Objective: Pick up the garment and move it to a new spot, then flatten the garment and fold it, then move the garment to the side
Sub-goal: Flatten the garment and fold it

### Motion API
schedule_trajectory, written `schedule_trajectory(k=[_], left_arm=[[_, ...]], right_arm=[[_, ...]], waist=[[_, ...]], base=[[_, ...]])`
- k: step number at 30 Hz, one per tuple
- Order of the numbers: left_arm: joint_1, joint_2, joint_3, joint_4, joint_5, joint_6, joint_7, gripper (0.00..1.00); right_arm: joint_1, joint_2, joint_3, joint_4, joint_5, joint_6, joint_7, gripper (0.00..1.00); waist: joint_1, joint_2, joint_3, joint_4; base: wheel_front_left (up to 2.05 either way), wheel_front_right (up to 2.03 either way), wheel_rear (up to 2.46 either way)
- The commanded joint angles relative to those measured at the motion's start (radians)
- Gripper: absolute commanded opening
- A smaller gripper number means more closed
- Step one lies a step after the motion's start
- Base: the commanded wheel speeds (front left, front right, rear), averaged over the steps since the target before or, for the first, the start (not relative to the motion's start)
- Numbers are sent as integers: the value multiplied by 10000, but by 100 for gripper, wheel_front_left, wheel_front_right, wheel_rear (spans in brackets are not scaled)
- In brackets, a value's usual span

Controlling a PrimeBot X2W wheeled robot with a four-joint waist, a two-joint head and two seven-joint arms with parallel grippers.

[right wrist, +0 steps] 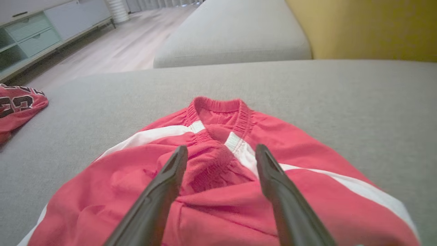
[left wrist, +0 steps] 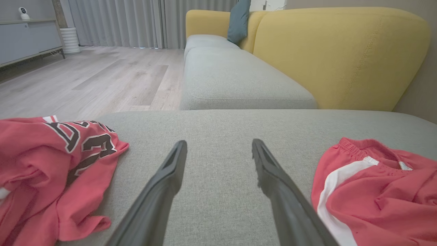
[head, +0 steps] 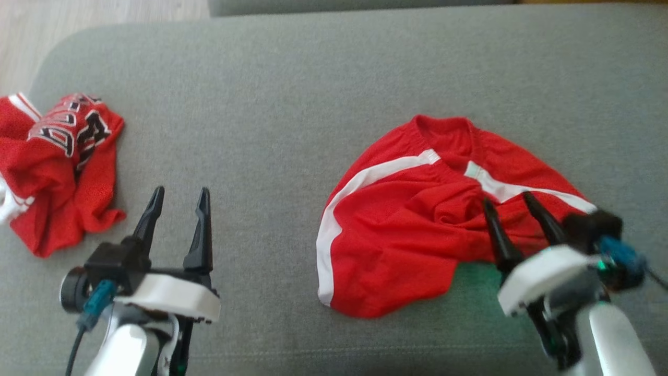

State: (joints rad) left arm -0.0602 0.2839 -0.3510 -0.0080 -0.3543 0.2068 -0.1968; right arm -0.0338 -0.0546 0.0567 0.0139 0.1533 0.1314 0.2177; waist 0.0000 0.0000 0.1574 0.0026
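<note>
Red shorts (head: 412,235) lie rumpled at 4 o'clock on the grey sofa cushion (head: 292,104) under the open right hand (head: 507,198), left hand (head: 180,190) open too at 8 o'clock; pickup seems not yet begun, needing a descent and pinch on bunched cloth.

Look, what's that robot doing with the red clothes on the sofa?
The robot is getting ready to pick up the red shorts lying crumpled on the grey sofa cushion. Its right gripper is open right above the bunched middle of the shorts, but it hasn't grabbed them yet. Its left gripper is open too, over bare cushion, holding nothing. A red jersey with black numbers lies in a heap off to the left.
</note>
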Motion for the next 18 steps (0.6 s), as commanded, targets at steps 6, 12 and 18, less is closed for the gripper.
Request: schedule_trajectory(k=[6, 12, 18], left_arm=[[-1018, 193, 245, -316, 42, -181, -239, 100], [-1448, 63, 174, -84, 30, -329, -370, 100], [-1692, -32, 154, 121, 50, -431, -495, 100]], right_arm=[[-1983, -640, 1049, 599, 763, -7, 1320, 100], [-3410, -1198, 1707, 1583, 1277, -7, 2619, 100], [-4197, -1482, 1989, 2412, 1653, -7, 3226, 100]], waist=[[0, 0, 790, 431], [0, 0, 1272, 817], [0, 0, 1484, 1016]], base=[[0, 0, 0], [0, 0, 0], [0, 0, 0]])
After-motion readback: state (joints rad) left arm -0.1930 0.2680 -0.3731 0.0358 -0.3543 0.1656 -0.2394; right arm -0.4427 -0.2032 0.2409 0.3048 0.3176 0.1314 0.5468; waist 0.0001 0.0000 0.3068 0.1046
